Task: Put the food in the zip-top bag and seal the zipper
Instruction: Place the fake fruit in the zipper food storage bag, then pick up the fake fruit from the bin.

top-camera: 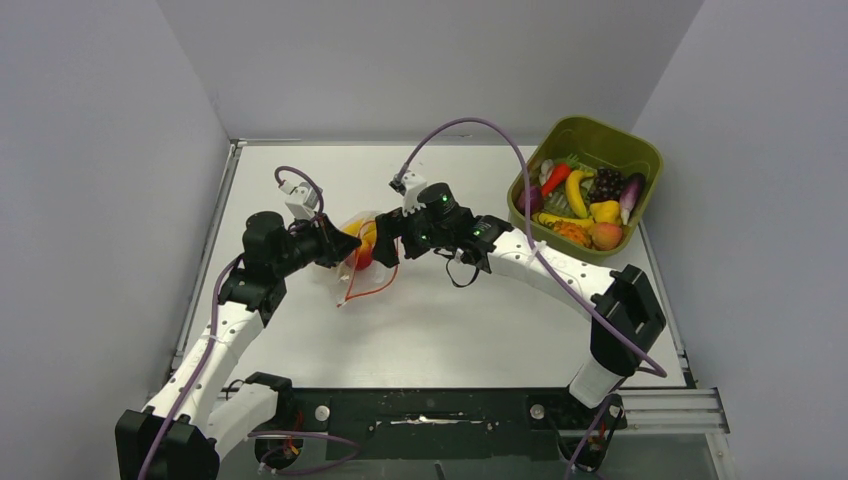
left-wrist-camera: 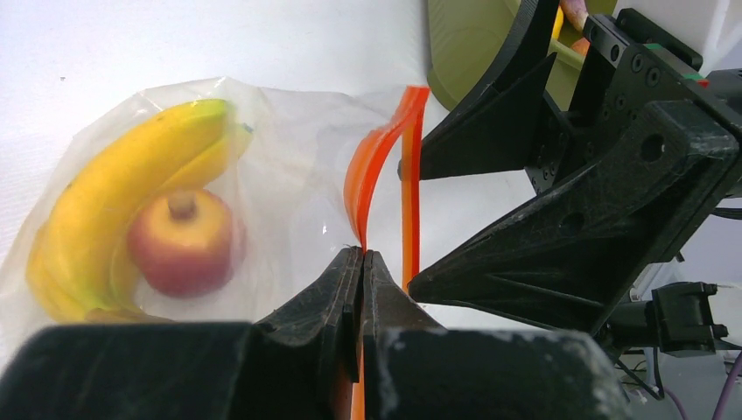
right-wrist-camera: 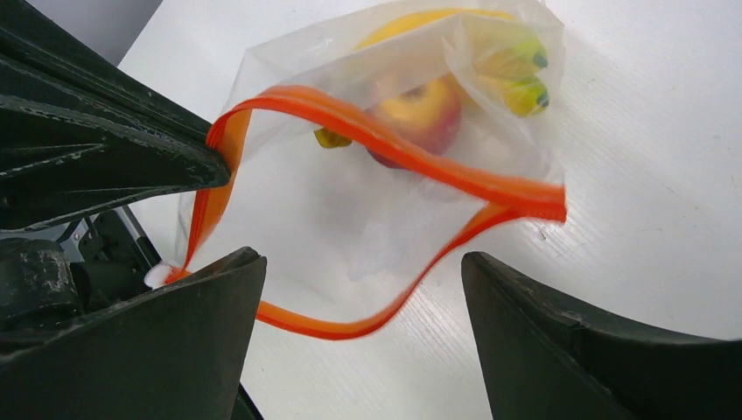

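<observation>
Bag (top-camera: 360,250) lies left of table middle, about halfway between the near and far edges, with its mouth gaping toward the right edge. Inside are two bananas (left-wrist-camera: 114,192) and a red fruit (left-wrist-camera: 184,245) touching them. Left gripper (left-wrist-camera: 361,255) is pinched tight on the zipper (left-wrist-camera: 372,166) at one end of the mouth, strip clamped between the closed fingers. Right gripper (right-wrist-camera: 363,262) has its jaws spread wide, nothing held, right at the mouth opposite the left one; whether a fingertip touches the strip is unclear. Green bin (top-camera: 600,125) at the far right corner holds other food.
</observation>
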`<state>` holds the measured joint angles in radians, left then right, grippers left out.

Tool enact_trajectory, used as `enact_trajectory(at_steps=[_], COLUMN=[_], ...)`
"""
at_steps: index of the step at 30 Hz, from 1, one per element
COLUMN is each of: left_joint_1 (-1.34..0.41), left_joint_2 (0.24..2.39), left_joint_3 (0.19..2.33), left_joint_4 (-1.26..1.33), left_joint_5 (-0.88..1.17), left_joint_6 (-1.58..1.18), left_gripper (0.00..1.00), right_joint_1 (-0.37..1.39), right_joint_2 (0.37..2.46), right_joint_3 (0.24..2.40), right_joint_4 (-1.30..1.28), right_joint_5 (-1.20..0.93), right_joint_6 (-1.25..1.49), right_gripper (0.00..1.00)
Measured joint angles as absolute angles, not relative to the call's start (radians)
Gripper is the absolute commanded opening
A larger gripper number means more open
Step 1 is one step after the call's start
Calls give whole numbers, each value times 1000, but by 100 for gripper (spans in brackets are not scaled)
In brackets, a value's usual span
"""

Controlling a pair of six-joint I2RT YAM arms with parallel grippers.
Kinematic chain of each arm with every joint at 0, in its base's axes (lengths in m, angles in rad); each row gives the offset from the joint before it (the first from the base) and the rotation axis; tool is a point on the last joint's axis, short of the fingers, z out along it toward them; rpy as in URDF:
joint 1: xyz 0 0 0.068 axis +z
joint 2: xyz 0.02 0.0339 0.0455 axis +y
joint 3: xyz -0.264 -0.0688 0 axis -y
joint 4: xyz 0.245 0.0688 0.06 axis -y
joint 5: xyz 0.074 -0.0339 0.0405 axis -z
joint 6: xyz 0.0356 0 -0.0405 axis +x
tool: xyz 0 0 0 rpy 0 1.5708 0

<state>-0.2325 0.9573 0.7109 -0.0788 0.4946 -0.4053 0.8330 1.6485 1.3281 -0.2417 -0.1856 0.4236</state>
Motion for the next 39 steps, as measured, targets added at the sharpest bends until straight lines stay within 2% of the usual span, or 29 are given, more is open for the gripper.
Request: enact_trajectory(at_steps=[12,23,28,33,39], left_joint_1=[-233,-233,-233,-233,-233], left_joint_2=[957,953,948,936,916], left_joint_3=[711,710,709,709,708], left_joint_4=[-78,-78,-78,-78,-78], left_joint_5=[494,495,495,495,496], left_joint_6=[-406,-406,-406,-406,-406], left_gripper=[0,0,0,0,0], right_joint_1=[833,810,720,595,528], right_joint_2=[1637,1545,1509,1481,1483], right_joint_3=[1328,1328,1328,1343,1402], right_joint_4=[-259,-280,-314,-354,-419], right_joint_5=[-149,-92,-50,30,149], right_joint_6=[395,333,281,217,146], right_gripper=[84,82,77,77,77])
